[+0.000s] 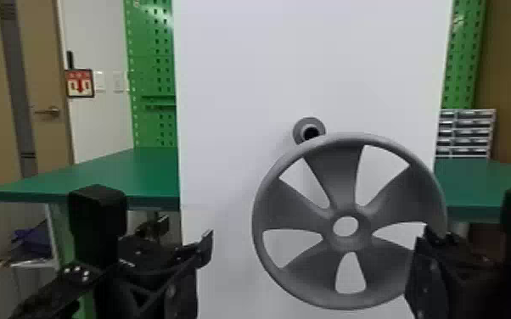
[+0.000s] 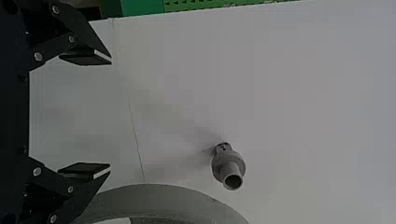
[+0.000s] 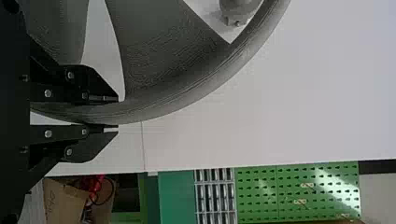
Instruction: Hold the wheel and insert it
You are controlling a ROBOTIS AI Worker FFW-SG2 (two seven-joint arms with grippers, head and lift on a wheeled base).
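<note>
At the far left of the head view, we saw a brown door (image 1: 46,140), and beside it a framed sign (image 1: 80,82) on the wall. Next came a green pegboard (image 1: 148,63), with the green bench (image 1: 97,172) spreading below it. In front of the bench, we had the left end effector (image 1: 184,238) low in the view, released, its two fingers (image 2: 88,58) well apart with a bare gap between them. To its right, we faced a tall white panel (image 1: 233,85), from which a grey shaft (image 1: 309,122) with a round collar and a hollow end stuck out. Just right of the shaft and mostly lower, we held the grey five-spoked wheel (image 1: 343,169) upright in front of the panel; its upper rim overlapped the collar's lower edge in the head view, and we could see white through its round central hole. At the wheel's right side, we had the right end effector (image 1: 435,241) grasping the rim, one finger on each side of it. Behind, at the right, we saw a stack of small drawers (image 1: 473,132) on the bench.
</note>
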